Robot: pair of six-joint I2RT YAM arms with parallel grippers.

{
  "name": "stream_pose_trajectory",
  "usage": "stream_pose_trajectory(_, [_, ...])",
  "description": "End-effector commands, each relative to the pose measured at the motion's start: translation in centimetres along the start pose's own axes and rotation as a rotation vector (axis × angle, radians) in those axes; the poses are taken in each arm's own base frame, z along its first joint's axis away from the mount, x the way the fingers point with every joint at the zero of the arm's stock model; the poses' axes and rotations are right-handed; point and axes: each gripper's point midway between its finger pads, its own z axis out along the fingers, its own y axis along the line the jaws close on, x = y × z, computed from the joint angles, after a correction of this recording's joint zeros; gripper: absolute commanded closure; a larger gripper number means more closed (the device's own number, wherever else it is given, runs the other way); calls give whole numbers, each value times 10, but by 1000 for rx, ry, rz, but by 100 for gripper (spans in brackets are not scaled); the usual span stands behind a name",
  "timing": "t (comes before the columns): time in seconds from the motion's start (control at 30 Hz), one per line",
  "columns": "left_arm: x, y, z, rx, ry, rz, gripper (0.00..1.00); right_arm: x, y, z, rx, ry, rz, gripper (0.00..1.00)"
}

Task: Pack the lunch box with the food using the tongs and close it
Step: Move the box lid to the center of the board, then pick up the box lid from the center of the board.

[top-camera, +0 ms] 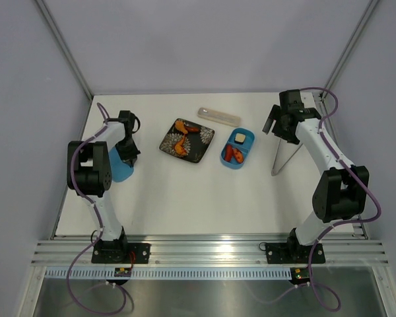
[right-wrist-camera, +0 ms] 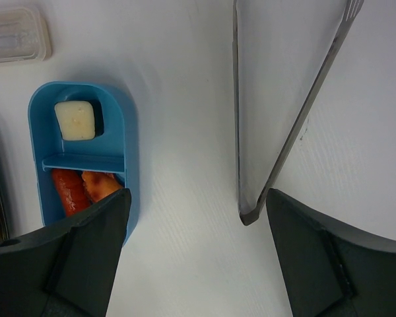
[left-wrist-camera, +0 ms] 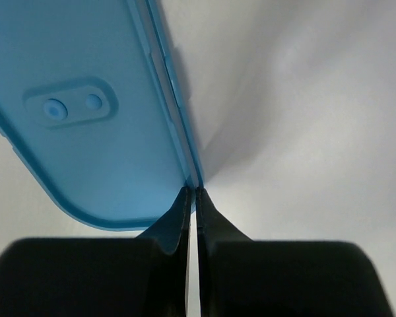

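Looks like a robotics lab test cell, not anyone's kitchen. Two robot arms, the left arm (top-camera: pixel 96 173) and the right arm (top-camera: pixel 330 181), are bolted to slotted aluminium rails (top-camera: pixel 211 251) along the near edge of a white bench (top-camera: pixel 185 198). Purple cables (top-camera: pixel 377 206) loop along them. Plain grey panels (top-camera: pixel 204 46) in metal frame posts (top-camera: pixel 64 49) box it in on three sides.
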Motion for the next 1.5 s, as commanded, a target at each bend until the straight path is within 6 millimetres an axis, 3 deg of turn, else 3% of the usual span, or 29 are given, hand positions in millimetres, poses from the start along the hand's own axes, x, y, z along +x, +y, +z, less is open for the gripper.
stream_pose_trajectory(0.0, [17, -20, -25, 109, -21, 92, 100, -12, 6, -5, -27, -41, 26, 9])
stream_pose_trajectory(0.1, [36, -24, -33, 116, -11, 158, 99, -9, 4, -5, -24, -45, 31, 9])
stream_pose_trajectory(0.17, [41, -26, -41, 139, -19, 175, 92, -7, 2, -6, -23, -47, 34, 9])
stream_pose_trajectory(0.2, [45, -25, -43, 146, -15, 188, 87, -7, 2, -7, -23, -50, 36, 9])
stream_pose_trajectory(0.23, [47, -26, -45, 155, -15, 198, 67, -5, 1, -7, -21, -50, 38, 9])
stream_pose_trajectory(0.37, [41, -27, -57, 166, -42, 219, 46, -3, -3, -11, -21, -58, 42, 9])
stream_pose_trajectory(0.5, [28, -25, -63, 129, -79, 191, 40, 0, -6, -13, -18, -60, 36, 9])
stream_pose_trajectory(0.67, [13, -23, -54, 64, -122, 131, 46, 0, -8, -19, -20, -71, 30, 9])
stream_pose_trajectory(0.87, [9, -29, -36, 36, -123, 71, 51, -2, -9, -23, -22, -75, 15, 9])
stream_pose_trajectory(1.23, [25, -30, -4, -34, -66, 67, 66, -2, -9, -27, -26, -78, 21, 9])
stream_pose_trajectory(1.33, [28, -32, 1, -33, -50, 76, 78, -1, -10, -29, -25, -77, 24, 9])
stream_pose_trajectory(1.37, [30, -34, 1, -21, -41, 81, 89, -1, -11, -31, -26, -78, 24, 9])
stream_pose_trajectory(1.47, [31, -35, -8, 11, -49, 87, 100, 1, -12, -33, -27, -79, 29, 9])
